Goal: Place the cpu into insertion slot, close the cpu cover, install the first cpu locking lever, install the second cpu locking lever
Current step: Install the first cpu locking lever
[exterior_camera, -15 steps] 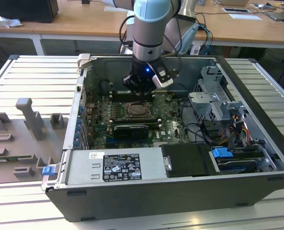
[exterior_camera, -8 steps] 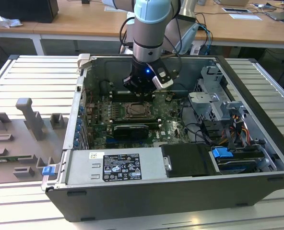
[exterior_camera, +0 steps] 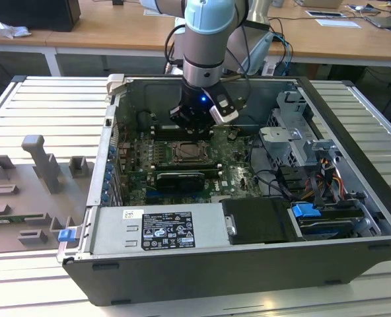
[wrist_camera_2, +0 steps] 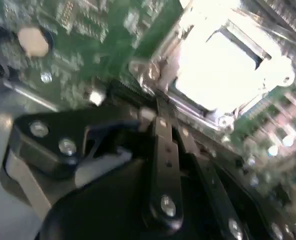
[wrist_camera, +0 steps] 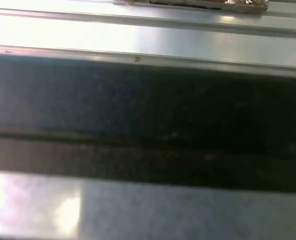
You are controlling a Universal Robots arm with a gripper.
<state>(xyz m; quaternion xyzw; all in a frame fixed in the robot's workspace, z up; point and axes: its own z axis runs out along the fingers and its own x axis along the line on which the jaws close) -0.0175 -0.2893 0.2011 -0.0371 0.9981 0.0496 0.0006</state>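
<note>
Gripper low over the socket inside the open computer case

Fixtures (exterior_camera: 37,178) of grey plastic lie on the ribbed table (exterior_camera: 43,105) at the exterior view's left. Beside them stands the open computer case (exterior_camera: 202,277), its green motherboard (exterior_camera: 232,175) facing up. The insertion slot (exterior_camera: 193,152) sits near the board's middle. In the second wrist view the cpu (wrist_camera_2: 223,62) lies flat in it, pale top up, a square with no long axis, its edges lined up with the socket. The cpu cover (wrist_camera_2: 185,97) lies around it as a silver frame. The gripper (exterior_camera: 194,121) hangs just behind the socket, pointing down; its fingers are together, with nothing between them. Drive cages (exterior_camera: 294,142) fill the case's right.
</note>
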